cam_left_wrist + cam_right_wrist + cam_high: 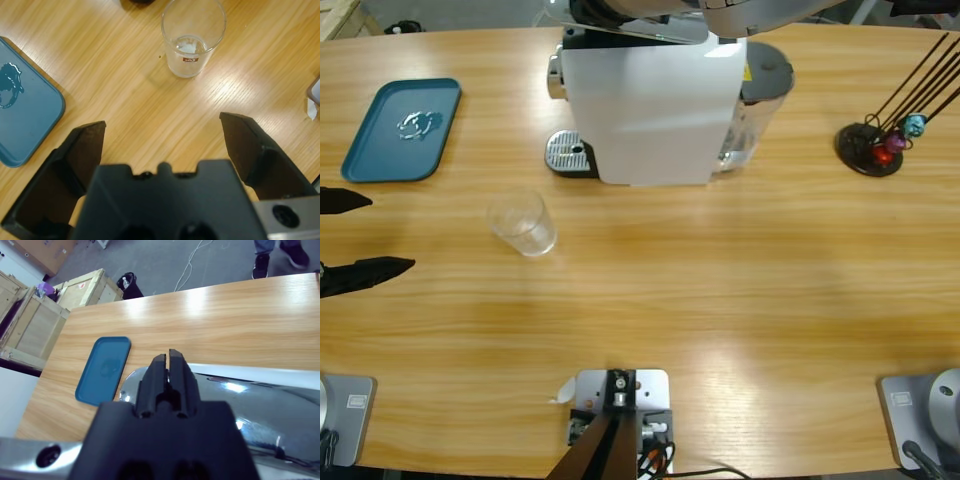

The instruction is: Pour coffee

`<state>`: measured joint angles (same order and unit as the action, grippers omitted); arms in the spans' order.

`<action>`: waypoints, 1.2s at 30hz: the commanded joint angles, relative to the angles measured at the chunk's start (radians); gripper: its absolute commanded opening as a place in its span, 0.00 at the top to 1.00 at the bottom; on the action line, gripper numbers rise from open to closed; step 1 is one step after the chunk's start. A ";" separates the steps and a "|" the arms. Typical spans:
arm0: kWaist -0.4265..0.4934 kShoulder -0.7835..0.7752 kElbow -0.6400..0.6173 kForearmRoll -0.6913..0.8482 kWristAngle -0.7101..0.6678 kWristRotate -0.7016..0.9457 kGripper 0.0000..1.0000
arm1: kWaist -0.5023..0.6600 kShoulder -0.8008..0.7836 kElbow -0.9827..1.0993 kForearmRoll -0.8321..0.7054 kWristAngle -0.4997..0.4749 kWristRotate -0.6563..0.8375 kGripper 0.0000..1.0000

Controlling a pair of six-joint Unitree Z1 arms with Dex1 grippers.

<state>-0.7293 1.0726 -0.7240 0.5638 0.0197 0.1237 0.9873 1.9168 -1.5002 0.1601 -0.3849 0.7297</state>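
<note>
A clear glass tumbler (523, 223) (192, 37) stands upright on the wooden table in front of the white coffee machine (650, 100), a little left of its metal drip tray (568, 153). The tumbler looks empty, and the coffee is out of view. My left gripper (365, 235) (162, 125) is open at the table's left edge, its jaws spread wide and pointing at the tumbler from a distance. My right gripper (167, 357) is shut on nothing and hovers over the machine's chrome top (250, 400). The right arm (740, 15) shows silver at the top of the high view.
A blue tray (402, 128) (25, 115) (102, 370) with a small puddle of liquid (417, 124) (10, 85) lies at the back left. A capsule stand (875, 140) sits at the right. Beyond the table are wooden crates (35, 315) and a person's shoes (280, 255).
</note>
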 commanded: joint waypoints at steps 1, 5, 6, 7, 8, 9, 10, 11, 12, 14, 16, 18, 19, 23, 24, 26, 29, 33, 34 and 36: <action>-0.008 0.015 -0.003 0.015 0.000 0.013 0.00 | 0.030 0.232 0.119 0.115 0.041 0.000 1.00; -0.007 0.016 -0.006 0.015 0.001 0.010 0.00 | 0.030 0.255 0.136 0.116 0.024 -0.008 1.00; -0.008 0.015 -0.007 0.015 0.002 0.009 0.00 | 0.030 0.260 0.138 0.115 0.021 -0.011 1.00; -0.007 0.015 -0.008 0.015 0.001 0.008 0.00 | 0.030 0.266 0.139 0.114 0.021 -0.011 1.00; -0.007 0.015 -0.009 0.015 0.001 0.008 0.00 | 0.030 0.269 0.140 0.113 0.021 -0.011 1.00; -0.007 0.016 -0.010 0.015 0.000 0.008 0.00 | 0.030 0.272 0.140 0.111 0.023 -0.011 1.00; -0.007 0.017 -0.011 0.015 0.000 0.008 0.00 | 0.030 0.272 0.139 0.110 0.023 -0.011 1.00; -0.007 0.018 -0.011 0.015 0.000 0.008 0.00 | 0.030 0.273 0.138 0.110 0.026 -0.011 1.00; -0.007 0.018 -0.011 0.015 0.000 0.008 0.00 | 0.030 0.275 0.137 0.110 0.029 -0.011 1.00; -0.007 0.018 -0.012 0.015 0.000 0.006 0.00 | 0.030 0.280 0.136 0.110 0.032 -0.012 1.00; -0.007 0.018 -0.012 0.015 0.000 0.005 0.00 | 0.030 0.285 0.135 0.112 0.034 -0.011 1.00; -0.007 0.018 -0.012 0.015 0.000 0.005 0.00 | 0.030 0.287 0.135 0.113 0.033 -0.010 1.00; -0.007 0.021 -0.012 0.014 0.000 0.005 0.00 | 0.030 0.284 0.134 0.113 0.030 -0.010 1.00; -0.007 0.023 -0.016 0.005 0.000 0.008 0.00 | 0.030 0.202 0.121 0.118 -0.023 -0.146 1.00; -0.007 0.023 -0.017 0.001 0.000 0.009 0.00 | 0.030 0.162 0.108 0.120 -0.023 -0.212 0.68; -0.007 0.023 -0.017 -0.011 0.000 0.010 0.00 | 0.030 0.073 0.056 0.129 -0.039 -0.321 0.05; -0.007 0.023 -0.016 -0.024 0.001 0.008 0.00 | -0.012 -0.018 -0.101 0.254 -0.041 -0.412 0.01; 0.001 0.002 -0.015 -0.024 0.001 -0.032 0.00 | -0.093 -0.086 -0.312 0.431 0.007 -0.447 0.01; 0.003 -0.006 -0.010 -0.024 0.000 -0.038 0.00 | -0.105 -0.100 -0.367 0.485 0.030 -0.452 0.01; 0.005 -0.016 -0.004 -0.024 0.000 -0.053 0.00 | -0.121 -0.124 -0.408 0.525 0.115 -0.452 0.02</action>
<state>-0.7303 1.0746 -0.7413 0.5483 0.0197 0.1144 0.9379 1.8912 -1.7194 0.4990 -0.4042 0.3133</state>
